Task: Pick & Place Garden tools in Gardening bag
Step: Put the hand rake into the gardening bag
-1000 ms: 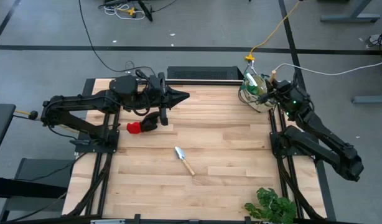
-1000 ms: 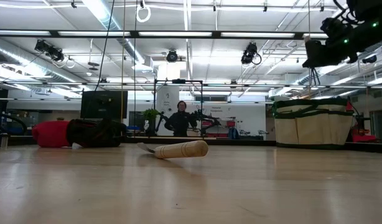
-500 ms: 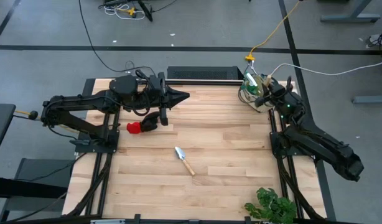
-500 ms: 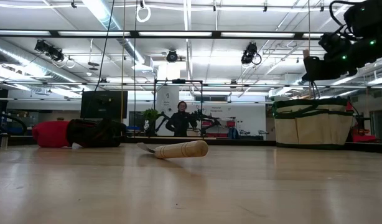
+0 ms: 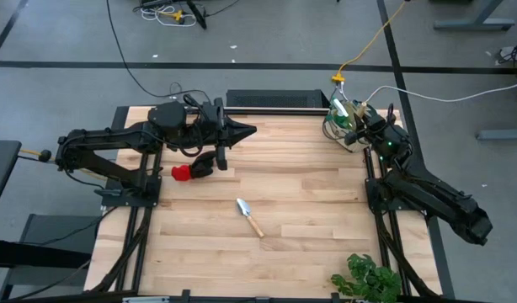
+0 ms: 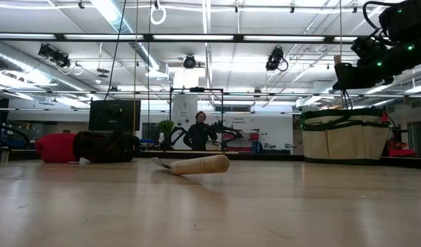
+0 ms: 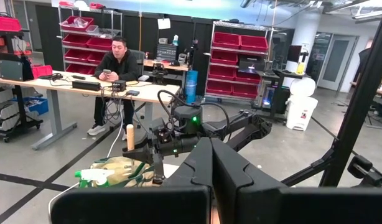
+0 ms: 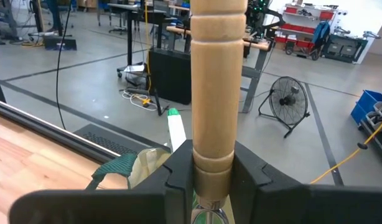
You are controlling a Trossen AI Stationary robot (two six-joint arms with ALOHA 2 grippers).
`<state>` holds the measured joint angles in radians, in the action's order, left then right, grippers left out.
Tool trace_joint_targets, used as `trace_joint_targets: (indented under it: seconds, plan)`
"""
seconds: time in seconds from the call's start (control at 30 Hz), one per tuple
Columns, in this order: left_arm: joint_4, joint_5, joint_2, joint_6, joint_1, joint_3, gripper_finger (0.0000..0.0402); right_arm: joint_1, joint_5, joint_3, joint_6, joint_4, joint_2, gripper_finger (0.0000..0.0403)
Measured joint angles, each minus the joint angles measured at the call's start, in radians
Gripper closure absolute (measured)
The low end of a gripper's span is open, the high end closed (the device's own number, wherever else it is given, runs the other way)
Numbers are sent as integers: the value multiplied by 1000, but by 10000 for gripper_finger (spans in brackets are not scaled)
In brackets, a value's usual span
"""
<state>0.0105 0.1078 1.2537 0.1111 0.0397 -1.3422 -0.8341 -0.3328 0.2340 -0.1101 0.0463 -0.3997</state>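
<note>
My right gripper (image 5: 358, 126) hangs over the beige gardening bag (image 5: 338, 119) at the table's far right corner, shut on the wooden-handled mini rake (image 8: 217, 74). The green spray bottle (image 8: 175, 128) stands in the bag. The silver trowel (image 5: 249, 216) lies flat at mid table. The red-and-black glove (image 5: 192, 169) lies at the left. My left gripper (image 5: 247, 130) is shut and empty, held above the table's far left, beyond the glove. The pruning shears do not show. My right gripper pinches the rake's wooden handle at its lower end (image 8: 211, 149), just above the metal neck, between its two fingers. The fingers (image 8: 178, 169) lie across the handle. The handle stands upright above them, its free end (image 7: 130, 130) up, lifted clear over the bag. The rake's head shows below the gripper.
A leafy green plant (image 5: 368, 278) stands at the table's near right corner. A yellow cable (image 5: 368, 46) and a white one run to the bag's corner. A person (image 7: 119, 68) sits at a desk beyond the table. The wood top (image 5: 309, 194) lies bare between trowel and bag.
My right gripper has come down a little toward the bag and slightly toward the table's left, still shut on the upright rake. In the last half second it has nearly kept still.
</note>
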Motion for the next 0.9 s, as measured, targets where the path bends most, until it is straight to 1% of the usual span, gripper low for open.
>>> trace_joint_targets:
  seconds: [0.53,0.63,0.9]
  plan:
    - [0,0,0,-1,0,0,400,0,0,-1,0,-13,0,329]
    - [0,0,0,0,0,0,400,0,0,-1,2,-13,0,313]
    - [0,0,0,0,0,0,400,0,0,-1,50,-50,0,242]
